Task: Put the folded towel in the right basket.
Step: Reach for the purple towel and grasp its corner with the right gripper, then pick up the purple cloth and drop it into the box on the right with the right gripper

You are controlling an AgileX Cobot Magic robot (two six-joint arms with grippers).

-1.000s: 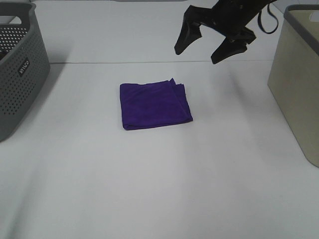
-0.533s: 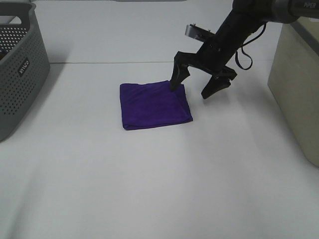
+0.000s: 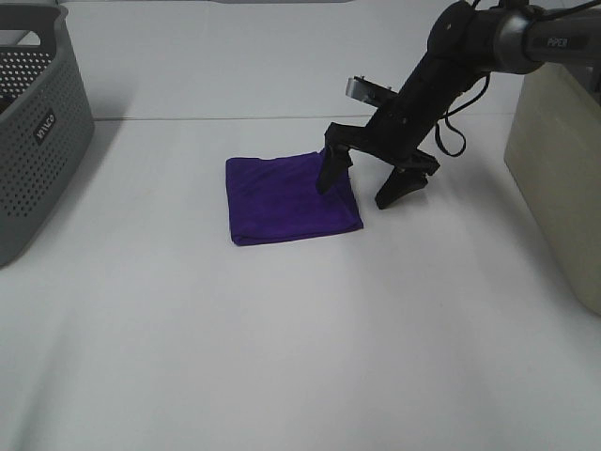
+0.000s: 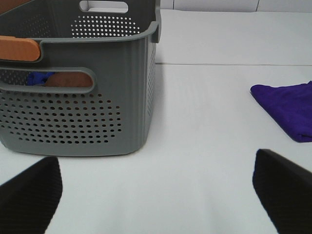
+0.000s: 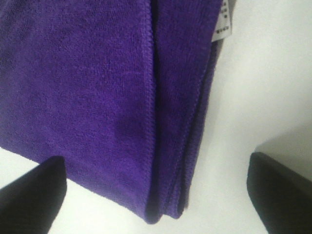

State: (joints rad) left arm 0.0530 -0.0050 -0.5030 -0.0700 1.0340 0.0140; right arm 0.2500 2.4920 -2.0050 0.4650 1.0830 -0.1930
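Note:
A folded purple towel (image 3: 289, 197) lies flat on the white table. My right gripper (image 3: 358, 190) is open and low over the towel's right edge: one finger (image 3: 330, 169) is over the towel, the other (image 3: 400, 185) over the bare table beside it. The right wrist view shows the towel's folded edge (image 5: 161, 112) between the two fingertips (image 5: 29, 190). The beige right basket (image 3: 563, 150) stands at the right edge. My left gripper (image 4: 156, 187) is open and empty, facing the grey basket (image 4: 83, 92), with the towel (image 4: 287, 107) off to one side.
A grey perforated basket (image 3: 33, 122) stands at the left edge of the table, with something orange and blue inside in the left wrist view (image 4: 19, 48). White table (image 3: 300, 357) spreads in front of the towel.
My right gripper has come down from above the table's back to the towel's right edge, staying open. The towel has not moved.

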